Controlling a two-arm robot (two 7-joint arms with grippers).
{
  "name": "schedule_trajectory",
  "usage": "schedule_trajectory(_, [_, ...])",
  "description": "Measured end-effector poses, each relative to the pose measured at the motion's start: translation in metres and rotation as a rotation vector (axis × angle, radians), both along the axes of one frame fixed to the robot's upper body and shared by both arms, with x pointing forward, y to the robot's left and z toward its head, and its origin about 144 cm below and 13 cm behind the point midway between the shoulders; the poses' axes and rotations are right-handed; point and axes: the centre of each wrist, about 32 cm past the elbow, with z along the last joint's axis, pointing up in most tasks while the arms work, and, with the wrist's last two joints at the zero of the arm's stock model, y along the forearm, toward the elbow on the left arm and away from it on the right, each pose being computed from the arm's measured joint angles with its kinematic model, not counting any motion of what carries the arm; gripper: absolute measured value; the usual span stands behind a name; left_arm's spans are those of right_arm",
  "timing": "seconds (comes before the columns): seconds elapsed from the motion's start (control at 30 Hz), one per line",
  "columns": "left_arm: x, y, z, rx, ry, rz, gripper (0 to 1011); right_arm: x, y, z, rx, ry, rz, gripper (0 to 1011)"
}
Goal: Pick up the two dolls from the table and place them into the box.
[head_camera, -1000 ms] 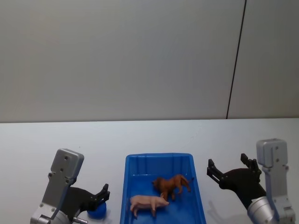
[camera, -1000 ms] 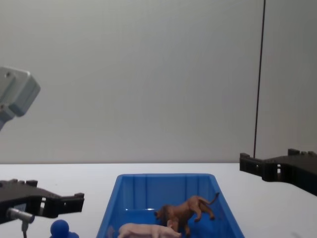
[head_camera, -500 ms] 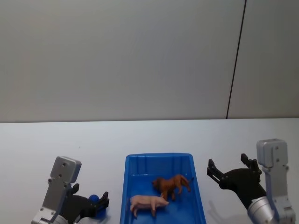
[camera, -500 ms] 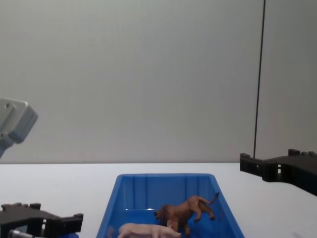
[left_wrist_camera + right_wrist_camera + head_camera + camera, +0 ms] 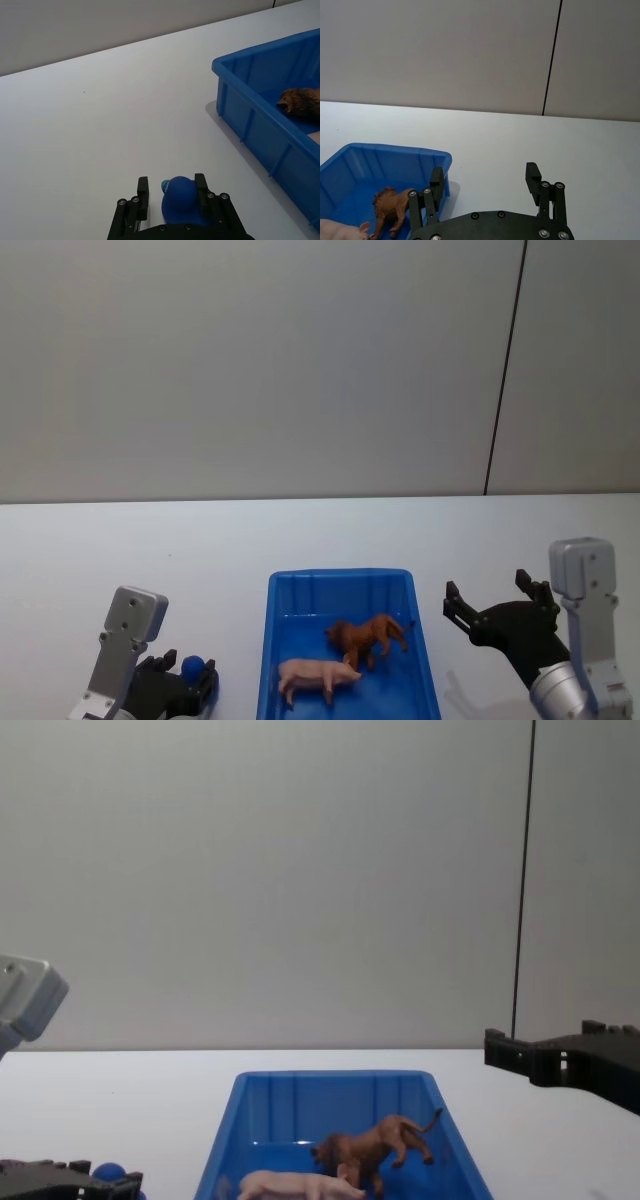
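Observation:
Two toy animals lie inside the blue box [image 5: 340, 575]: the brown lion [image 5: 368, 634] toward the far end and the pale pink pig [image 5: 318, 676] nearer to me. The chest view shows the lion [image 5: 385, 1140] and pig [image 5: 295, 1185] in the box [image 5: 330, 1100] too. My left gripper [image 5: 190, 682] is low on the table [image 5: 300, 530] left of the box, open, its fingers on either side of a small blue round-headed figure [image 5: 180, 200]. My right gripper [image 5: 485, 180] hovers right of the box, open and holding nothing.
The box's left wall [image 5: 255, 125] stands to the right of the left gripper [image 5: 171, 192]. White tabletop stretches beyond the box to a grey wall with a dark vertical seam [image 5: 505, 370]. The right gripper [image 5: 495, 612] is above bare table.
The left arm has dropped and drawn back toward me, and its fingers now straddle the blue figure. The right arm, the box and both toy animals have not moved.

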Motion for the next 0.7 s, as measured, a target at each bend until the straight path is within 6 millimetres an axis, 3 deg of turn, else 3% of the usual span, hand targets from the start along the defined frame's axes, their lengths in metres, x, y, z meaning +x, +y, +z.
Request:
schedule_trajectory(0.27, [0.0005, 0.0031, -0.0048, 0.001, -0.008, -0.001, 342, 0.0000, 0.0000, 0.0000, 0.000, 0.000, 0.000, 1001])
schedule_trajectory(0.7, [0.0006, 0.0038, -0.0004, -0.001, -0.067, -0.019, 254, 0.0000, 0.0000, 0.0000, 0.000, 0.000, 0.000, 1001])
